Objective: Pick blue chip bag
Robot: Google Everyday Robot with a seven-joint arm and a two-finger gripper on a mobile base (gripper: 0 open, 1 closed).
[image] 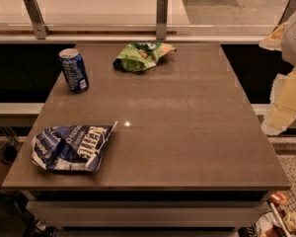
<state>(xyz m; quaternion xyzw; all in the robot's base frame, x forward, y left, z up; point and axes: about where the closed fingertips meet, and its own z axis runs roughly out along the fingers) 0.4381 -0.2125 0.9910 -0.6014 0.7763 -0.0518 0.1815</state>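
The blue chip bag [71,147] lies crumpled at the table's front left corner, dark blue and white with large white lettering. My gripper [280,113] hangs at the right edge of the view, beside and beyond the table's right side, far from the bag and holding nothing that I can see.
A blue soda can [74,70] stands upright at the back left of the brown table [187,132]. A green chip bag [142,56] lies at the back middle. A glass rail with metal posts [161,16] runs behind the table. Clutter sits on the floor at the lower right.
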